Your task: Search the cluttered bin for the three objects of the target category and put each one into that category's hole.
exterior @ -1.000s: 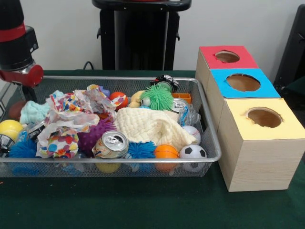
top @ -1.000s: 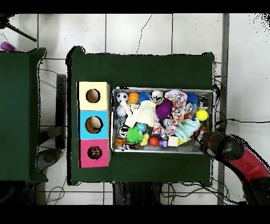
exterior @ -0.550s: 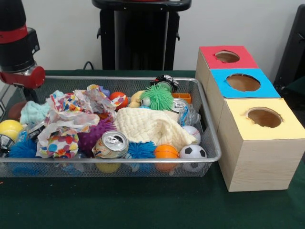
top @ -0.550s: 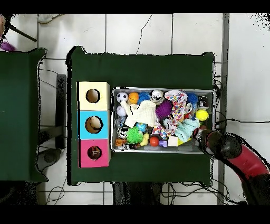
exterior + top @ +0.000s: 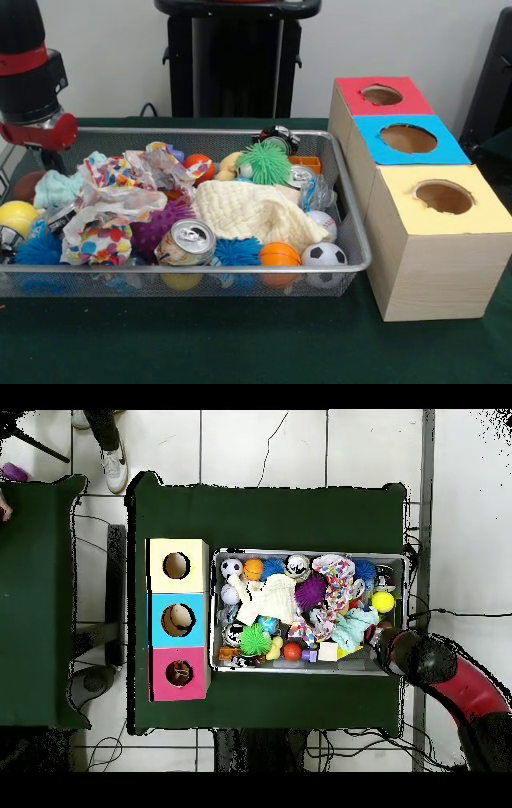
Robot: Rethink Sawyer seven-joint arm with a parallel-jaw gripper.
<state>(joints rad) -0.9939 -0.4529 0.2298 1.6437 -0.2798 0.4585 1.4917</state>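
A wire mesh bin point(image 5: 352, 232) is seen on the green table point(image 5: 240, 344), crowded with mixed objects. Along its front edge a soccer ball point(image 5: 323, 255), an orange ball point(image 5: 279, 254), a blue spiky ball point(image 5: 237, 251) and a drink can point(image 5: 186, 242) are lined up, the can standing tilted with its top turned toward the camera. Behind them a cream cloth point(image 5: 248, 210) is spread over the middle of the bin, and a purple knobbly ball point(image 5: 156, 230) is wedged beside a crumpled patterned wrapper point(image 5: 120, 200). A green spiky ball point(image 5: 264, 162) is perched near the far wall, with a baseball point(image 5: 323, 222) by the right wall and a yellow ball point(image 5: 16, 216) at the left end. Beside the bin a row of three wooden boxes is placed, each topped with a coloured panel and a round hole: a yellow box point(image 5: 436, 232), a blue box point(image 5: 408, 140) and a red box point(image 5: 380, 94). In the overhead view a pale object is visible inside the blue box's hole. The gripper point(image 5: 36, 152) is positioned over the bin's left end, near a mint-green cloth point(image 5: 56, 188); whether its fingers are spread or closed cannot be told. Which objects belong to the target category cannot be determined.
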